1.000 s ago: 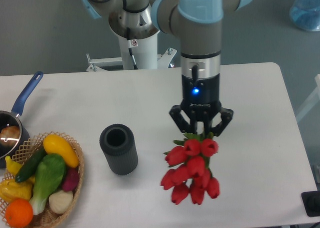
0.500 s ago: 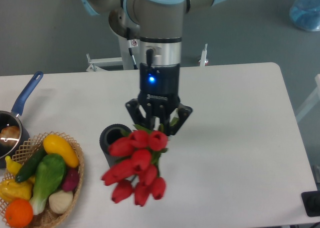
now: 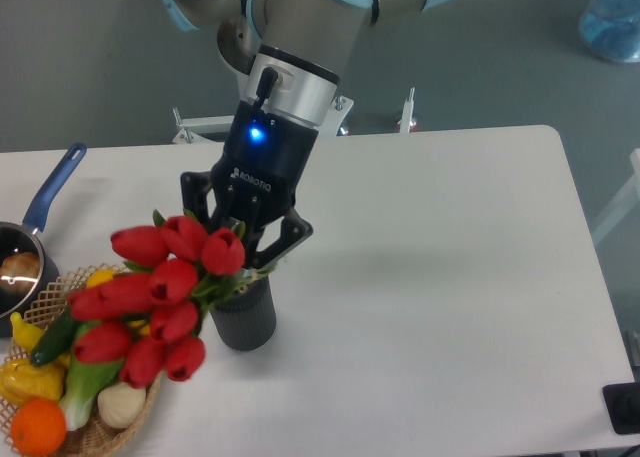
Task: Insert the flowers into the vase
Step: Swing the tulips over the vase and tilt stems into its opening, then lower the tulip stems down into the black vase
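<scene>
The white table (image 3: 470, 277) carries everything, and the vase (image 3: 245, 317) serves as landmark: a dark ribbed cylinder standing upright on the table's left half. Above and just behind the vase, the UR5e arm (image 3: 290, 67) leans down at a tilt, its gripper (image 3: 245, 239) clamped on the green stems of the flowers (image 3: 160, 297). The bunch of red tulip heads fans out to the left of the vase and toward the camera, hiding the vase's mouth and overlapping the wicker basket of vegetables (image 3: 60, 402) that sits left of the vase. Farther left of the vase, a blue-handled saucepan (image 3: 45, 202) pokes in at the table edge.

The step in hand looks like lining the stems up over the vase mouth; whether the stem ends are already inside cannot be told. Next, the bunch likely needs righting toward vertical, then lowering before release.
</scene>
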